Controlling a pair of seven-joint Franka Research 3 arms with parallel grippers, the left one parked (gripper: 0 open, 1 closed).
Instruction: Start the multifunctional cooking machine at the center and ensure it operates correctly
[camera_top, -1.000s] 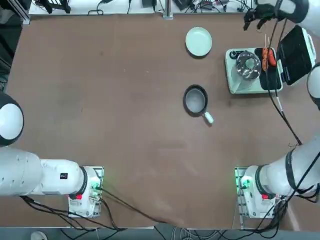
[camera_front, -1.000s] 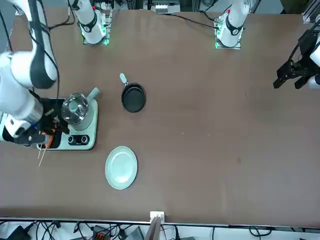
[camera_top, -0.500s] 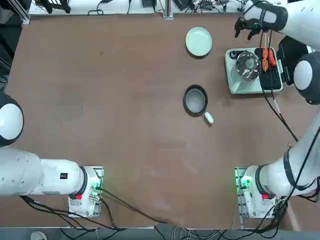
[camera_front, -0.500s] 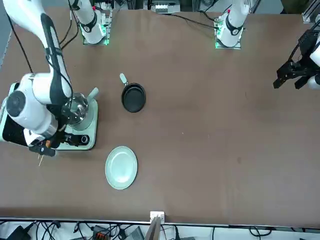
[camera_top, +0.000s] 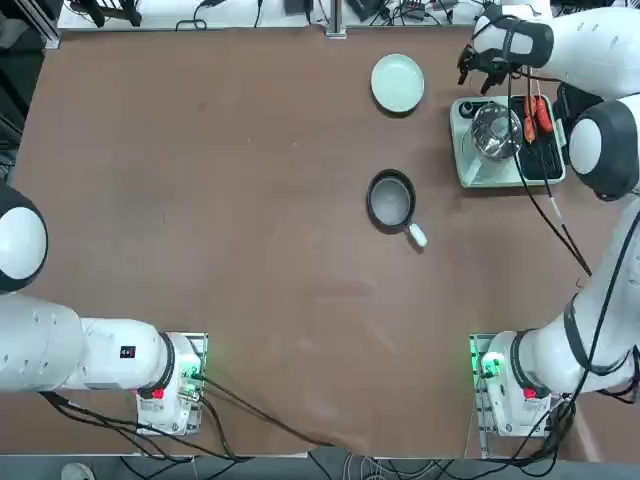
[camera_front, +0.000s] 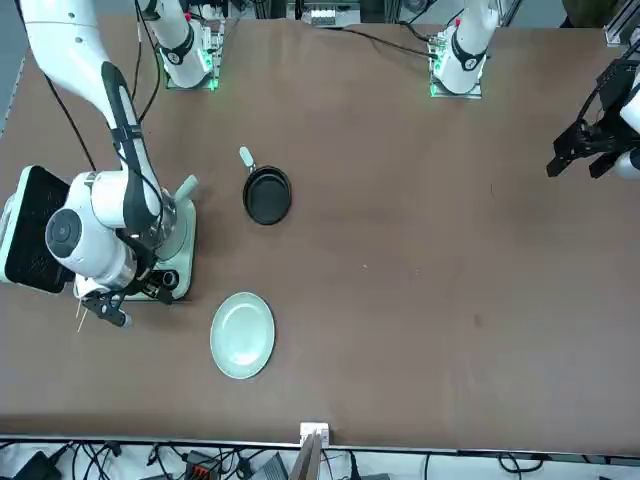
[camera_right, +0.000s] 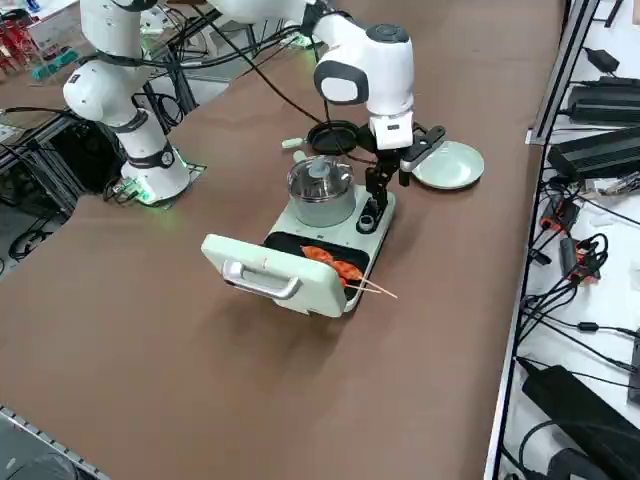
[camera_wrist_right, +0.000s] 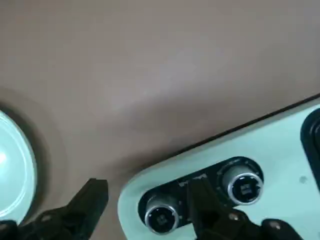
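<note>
Multifunctional cooking machine (camera_top: 505, 140), pale mint green, sits near the far right of the brown table (camera_top: 230, 200), its lid swung open beside it, a steel pot (camera_right: 320, 185) under a glass cover at one end and orange food on skewers (camera_right: 335, 265) lying on the black grill plate. The right gripper (camera_wrist_right: 145, 207) hangs over the machine's control end with its fingers spread wide and holding nothing, one finger (camera_wrist_right: 212, 212) between the two round knobs (camera_wrist_right: 244, 186) and the other off the panel's edge over bare table. A pale green plate (camera_top: 397, 82) lies just beyond that end, and a small dark frying pan (camera_top: 391, 199) rests nearer the table's middle.
</note>
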